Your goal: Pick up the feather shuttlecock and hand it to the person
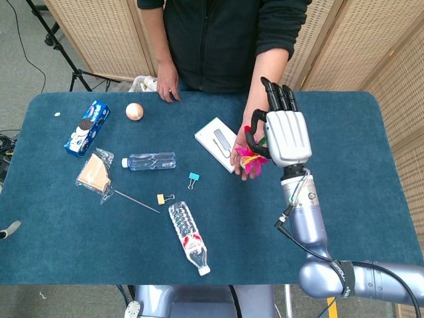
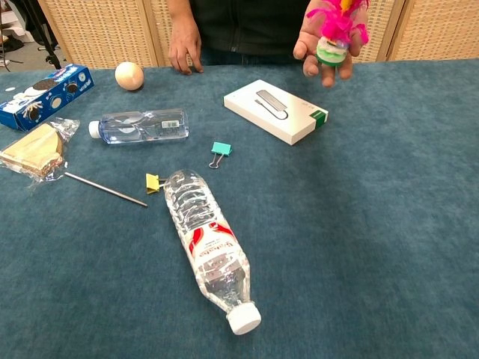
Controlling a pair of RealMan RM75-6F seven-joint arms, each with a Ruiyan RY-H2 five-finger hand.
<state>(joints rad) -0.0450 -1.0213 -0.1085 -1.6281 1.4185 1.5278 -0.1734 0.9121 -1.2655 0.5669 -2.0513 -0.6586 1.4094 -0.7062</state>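
The right hand [image 1: 286,136] was raised over the far side of the desk [image 1: 371,199], back of hand to the head cam, w/ only its thumb and index finger curled at the shuttlecock [image 1: 252,158], the other fingers stretched out; it held the shuttlecock right above the person's open palm [image 1: 250,147], pink and yellow feathers sticking out below the grip. In the chest view the shuttlecock [image 2: 333,34] showed its green-and-white base pointing down, directly in front of the person's palm [image 2: 323,45]; whether it touched the palm, can't tell. The left hand wasn't visible in either view.

The person's other hand [image 1: 167,85] rested on the far edge of the desk. A white box [image 1: 218,143] lay just beside the open palm, toward the robot's left. Further left: a small clear bottle [image 1: 150,160] on its side; a teal clip [image 1: 193,179] near it; a yellow clip [image 1: 163,198] beside a thin metal rod [image 1: 136,201]; a bigger bottle w/ red label [image 1: 188,237] lying nearer the robot. At the far left, a blue cookie pack [image 1: 87,127], a wrapped sandwich [image 1: 95,174] and a small pale ball [image 1: 134,111].
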